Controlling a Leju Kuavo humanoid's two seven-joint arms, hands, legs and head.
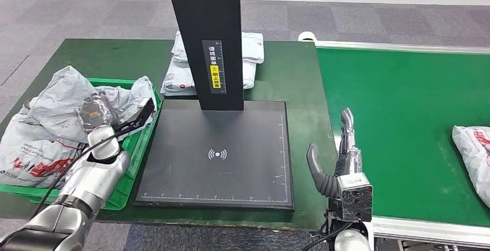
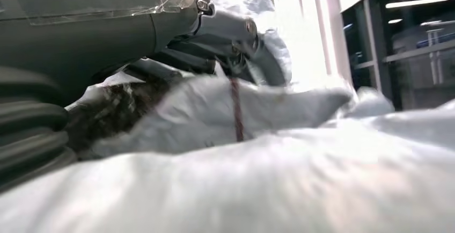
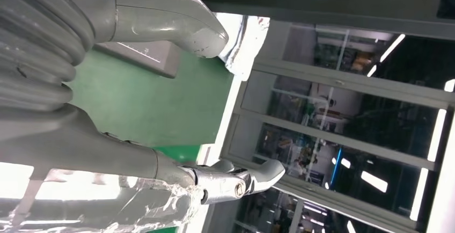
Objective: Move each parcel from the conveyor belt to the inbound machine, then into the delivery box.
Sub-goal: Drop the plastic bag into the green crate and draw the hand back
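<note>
We see a dark green counter point(image 1: 289, 83) holding the inbound machine — a flat black scanning pad point(image 1: 216, 152) with a tall black post point(image 1: 208, 37) — and nothing lies on the pad. At its left, a green plastic delivery box point(image 1: 136, 147) already holds several crumpled grey plastic parcels point(image 1: 52, 124), so part of the work looks done. The left hand point(image 1: 130, 121) reaches into the box among them; in the left wrist view its fingers point(image 2: 214, 56) rest against a bag, though we cannot tell whether they grip it. On the bright green conveyor belt point(image 1: 398, 118), one white parcel point(image 1: 475, 152) waits at the far right edge. The right hand point(image 1: 338, 158), fingers apart and holding nothing, hangs between pad and belt — open belt lies between it and that parcel. More white bags point(image 1: 251, 54) are stacked behind the post.
</note>
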